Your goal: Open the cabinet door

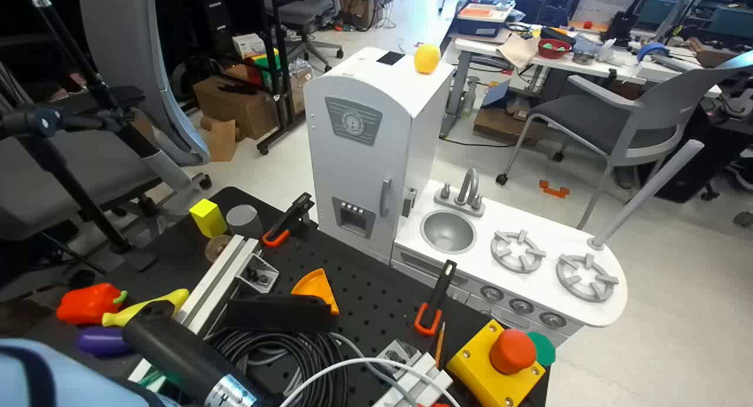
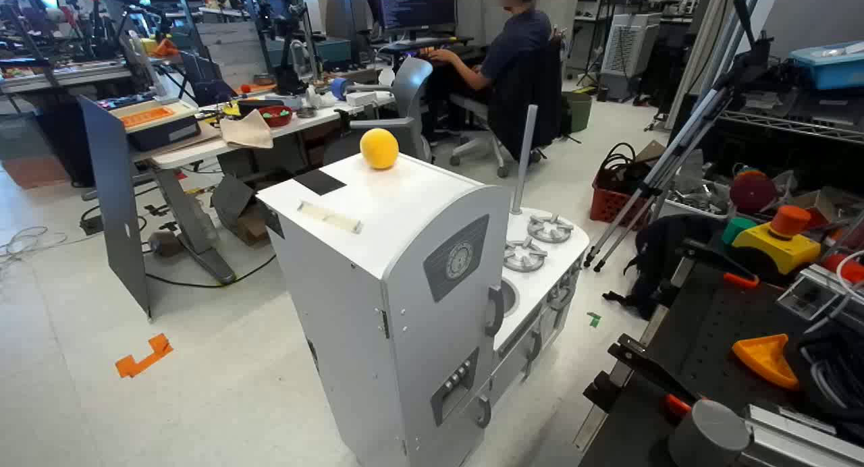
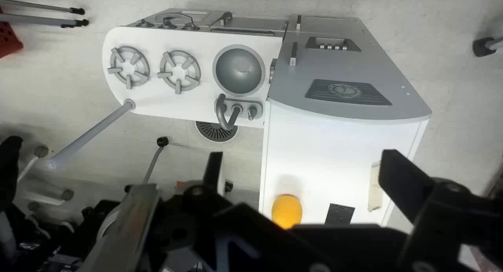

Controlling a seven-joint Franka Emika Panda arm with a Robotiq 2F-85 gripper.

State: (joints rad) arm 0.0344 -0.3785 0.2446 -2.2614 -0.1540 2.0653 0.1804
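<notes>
One closed cabinet door (image 1: 366,169) stands left of the sink (image 1: 448,232) in an exterior view. It seems light and stiff; its handle (image 1: 385,197), at the right side, is probably smooth, best gripped at the middle. The jaws stand wide apart, holding nothing.

In the wrist view I see my tool (image 3: 301,158) at the near edge, its two dark fingers (image 3: 213,170) standing wide apart with a broad gap between them. The left one is almost upright and looks narrow; the right one looks broader, its tip slanting over to the left. Both tips reach about equally far out. Behind each is a black knuckle (image 3: 444,209) with a round bolt (image 3: 454,186), and a dark palm (image 3: 349,240) spans the near side. The left knuckle is blurred to my eye.
</notes>
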